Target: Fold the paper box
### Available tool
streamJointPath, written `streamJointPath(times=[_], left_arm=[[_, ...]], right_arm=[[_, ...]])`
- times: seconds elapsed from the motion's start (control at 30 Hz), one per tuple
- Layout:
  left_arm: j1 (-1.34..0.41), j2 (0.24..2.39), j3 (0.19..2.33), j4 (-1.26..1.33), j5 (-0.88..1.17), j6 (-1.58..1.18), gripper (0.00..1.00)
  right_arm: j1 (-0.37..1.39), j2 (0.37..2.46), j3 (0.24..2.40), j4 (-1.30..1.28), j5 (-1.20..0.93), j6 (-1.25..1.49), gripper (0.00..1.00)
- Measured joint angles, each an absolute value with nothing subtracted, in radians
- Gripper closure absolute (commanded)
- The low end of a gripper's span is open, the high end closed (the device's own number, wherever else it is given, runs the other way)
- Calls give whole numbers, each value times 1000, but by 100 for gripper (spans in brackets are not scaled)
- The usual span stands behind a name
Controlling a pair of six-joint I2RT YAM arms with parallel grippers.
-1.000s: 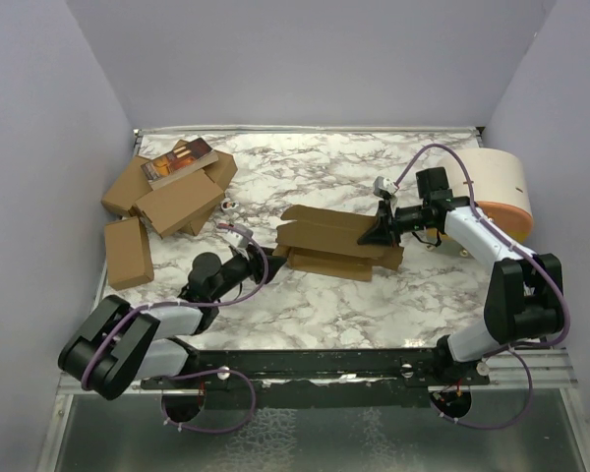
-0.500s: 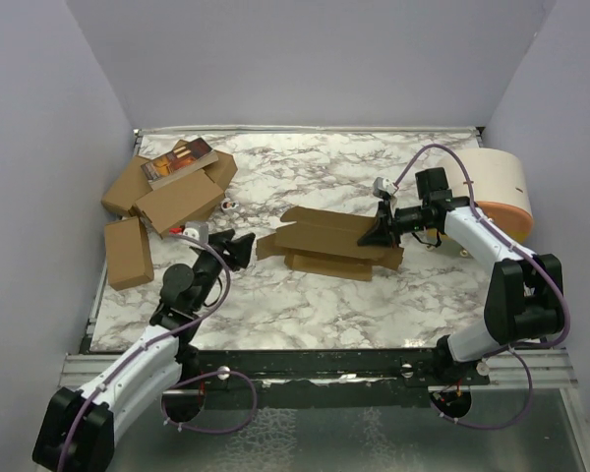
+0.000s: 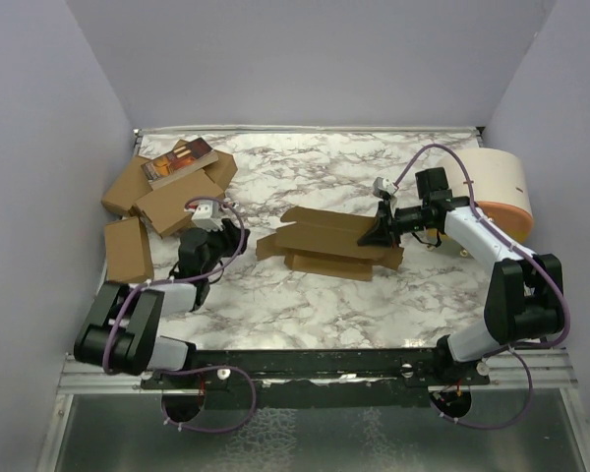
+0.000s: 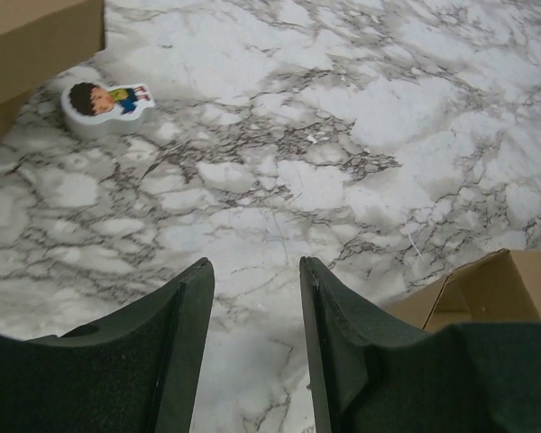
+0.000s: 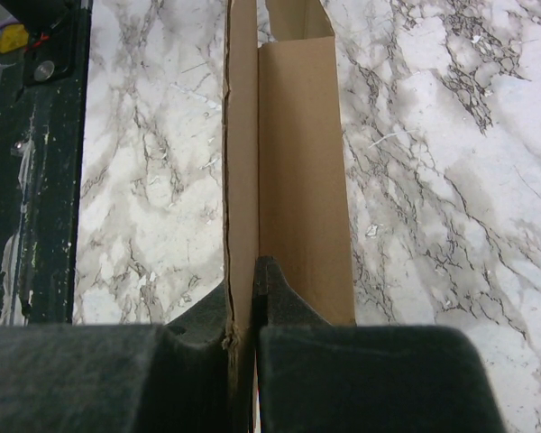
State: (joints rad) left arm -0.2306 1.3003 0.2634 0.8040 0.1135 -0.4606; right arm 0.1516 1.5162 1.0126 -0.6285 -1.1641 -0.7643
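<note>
The left end effector has pulled back from the paper box, released; the right end effector grasps its flap.

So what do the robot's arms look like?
The left arm and right arm are white tubes with chunky black joints, each with a loopy purple cable. The left tool and right tool have two grainy black fingers each.

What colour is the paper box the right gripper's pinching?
Plain brown, unprinted cardboard; the paper box shows best in the right wrist view.
</note>
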Motion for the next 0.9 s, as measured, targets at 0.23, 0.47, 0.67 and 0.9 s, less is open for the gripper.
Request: streamJointPath(times=[0.23,0.47,0.67,0.9], left_arm=[[-231,1533,320,1048,289,-401,57],[-231,1649,282,1302,473,-375,57],[-248,1749,274,1460,588,-384,56],[-284,1755,274,1478,622,-364,54]], right_arm=[[152,1516,1013,-628,-1164,-764,99],[152,1516,1013,-629,-1165,-764,99],[152,1516,1013,-632,-1166,-764,99],[152,1516,1013,-633,-1168,-759,99]])
